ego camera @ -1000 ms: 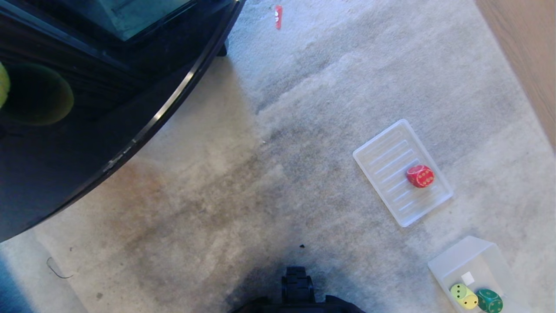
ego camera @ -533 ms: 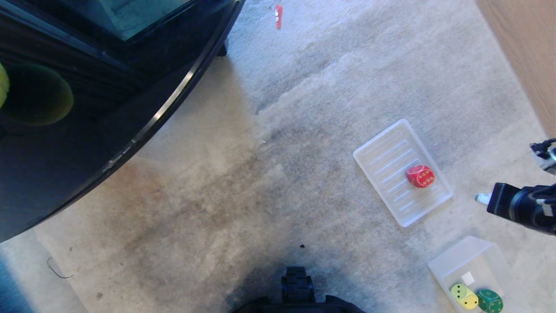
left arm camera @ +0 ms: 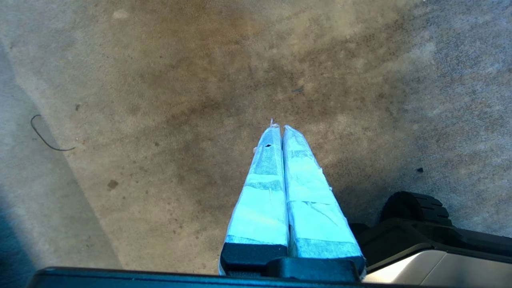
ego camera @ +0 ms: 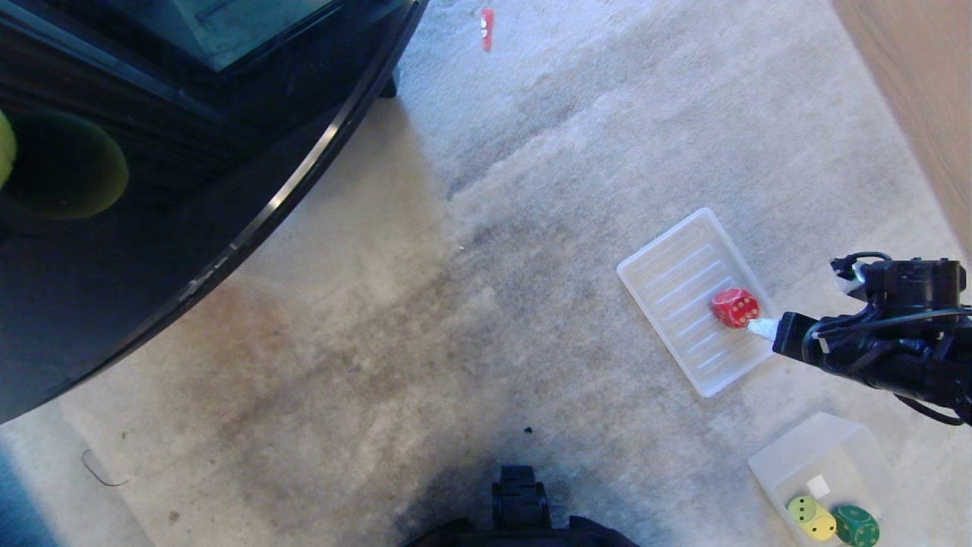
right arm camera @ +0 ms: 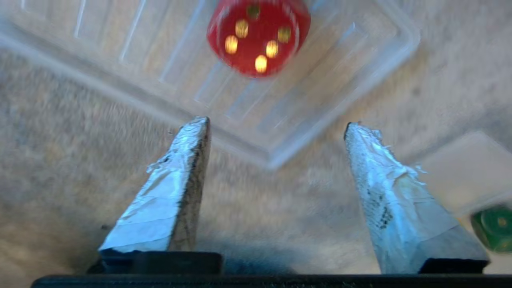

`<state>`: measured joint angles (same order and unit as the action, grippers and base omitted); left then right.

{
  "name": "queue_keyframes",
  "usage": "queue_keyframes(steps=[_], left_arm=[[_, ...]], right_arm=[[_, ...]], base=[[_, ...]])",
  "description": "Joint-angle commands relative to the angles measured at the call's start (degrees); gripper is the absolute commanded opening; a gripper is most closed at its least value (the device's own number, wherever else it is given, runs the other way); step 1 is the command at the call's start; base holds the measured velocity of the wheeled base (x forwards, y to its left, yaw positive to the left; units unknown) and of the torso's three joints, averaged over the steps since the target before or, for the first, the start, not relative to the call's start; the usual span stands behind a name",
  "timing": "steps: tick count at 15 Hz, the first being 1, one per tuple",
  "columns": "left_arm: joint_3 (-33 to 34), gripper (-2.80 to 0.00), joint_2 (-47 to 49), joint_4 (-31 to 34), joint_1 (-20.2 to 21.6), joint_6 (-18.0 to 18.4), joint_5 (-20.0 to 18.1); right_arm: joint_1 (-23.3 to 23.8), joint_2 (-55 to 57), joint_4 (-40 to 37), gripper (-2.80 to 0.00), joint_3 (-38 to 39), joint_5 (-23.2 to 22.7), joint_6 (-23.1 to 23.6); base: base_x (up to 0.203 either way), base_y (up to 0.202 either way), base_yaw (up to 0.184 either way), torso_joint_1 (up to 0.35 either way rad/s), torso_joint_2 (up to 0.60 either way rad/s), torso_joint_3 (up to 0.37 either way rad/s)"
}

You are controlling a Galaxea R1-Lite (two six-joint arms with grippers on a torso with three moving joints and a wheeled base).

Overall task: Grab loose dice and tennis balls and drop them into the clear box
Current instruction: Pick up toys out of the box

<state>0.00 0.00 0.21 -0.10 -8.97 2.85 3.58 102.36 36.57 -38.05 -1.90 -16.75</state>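
Observation:
A red die (ego camera: 734, 307) lies on a flat ribbed tray (ego camera: 668, 266) on the carpet. My right gripper (right arm camera: 276, 124) reaches in from the right, open and empty. One fingertip (ego camera: 762, 327) is just short of the die, over the tray's near rim. In the right wrist view the red die (right arm camera: 258, 36) is ahead of the spread fingers. The clear box (ego camera: 816, 448) at the lower right holds a yellow die (ego camera: 811, 517) and a dark green die (ego camera: 856, 525). A tennis ball's edge (ego camera: 4, 156) shows at the far left. My left gripper (left arm camera: 279, 126) hangs shut over bare carpet.
A glossy black table (ego camera: 152, 251) fills the upper left. A wooden strip (ego camera: 911, 91) runs along the upper right. A small red object (ego camera: 487, 29) lies far off on the carpet. My base (ego camera: 520, 505) shows at the bottom centre.
My right arm has come into the head view from the right and moved left to the tray's edge beside the red die. Nothing else has moved.

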Motion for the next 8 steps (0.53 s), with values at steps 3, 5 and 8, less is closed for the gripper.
queue_keyframes(steps=[3,5,8], left_arm=[[0.0,-2.8,0.0,0.0,0.0,-0.1,0.0],[0.0,-2.8,0.0,0.0,0.0,-0.1,0.0],[0.0,-2.8,0.0,0.0,0.0,-0.1,0.0]], right_arm=[[1.3,5.6,6.3,0.0,-1.2,-7.3,2.1],[3.2,6.9,8.6,0.0,-1.4,-12.2,7.7],[6.6,8.6,10.0,0.0,-1.4,-18.3,17.6]], base=[[0.0,0.0,0.0,0.0,0.0,0.0],[0.0,0.0,0.0,0.0,0.0,0.0],[0.0,0.0,0.0,0.0,0.0,0.0]])
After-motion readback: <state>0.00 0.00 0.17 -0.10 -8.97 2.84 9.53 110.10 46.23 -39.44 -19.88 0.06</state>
